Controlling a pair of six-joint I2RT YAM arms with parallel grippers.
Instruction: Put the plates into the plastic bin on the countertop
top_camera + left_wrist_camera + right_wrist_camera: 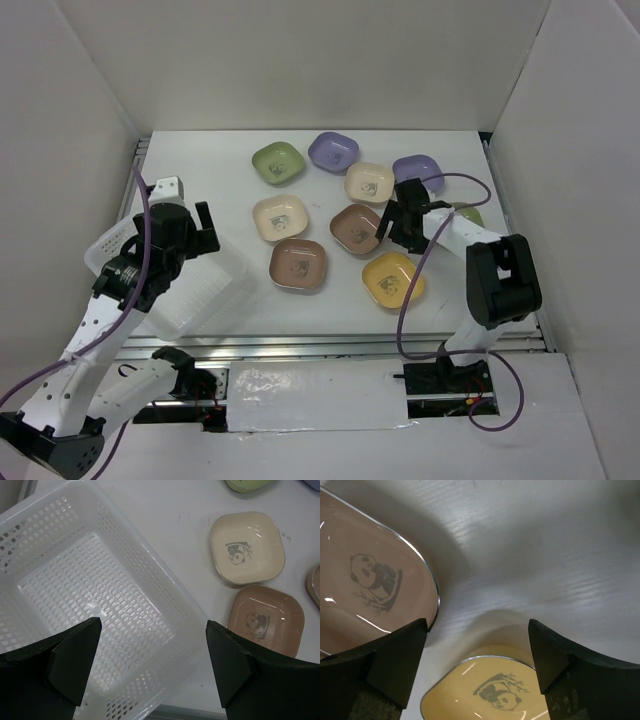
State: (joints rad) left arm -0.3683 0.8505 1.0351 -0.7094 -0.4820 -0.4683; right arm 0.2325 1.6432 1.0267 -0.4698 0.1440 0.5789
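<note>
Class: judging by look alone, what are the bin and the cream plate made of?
The bin: translucent white moulded plastic, soft sheen, slotted grid walls and floor. The cream plate: glossy, probably glazed ceramic or melamine, unclear which; sharp highlights, dark rim line, printed panda.

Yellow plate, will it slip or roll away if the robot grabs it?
Probably slippery: the yellow plate looks glossy, with bright glints. It likely won't roll, being shallow, rounded-square and flat on the countertop. It looks stiff, so its rim shouldn't bend.
</note>
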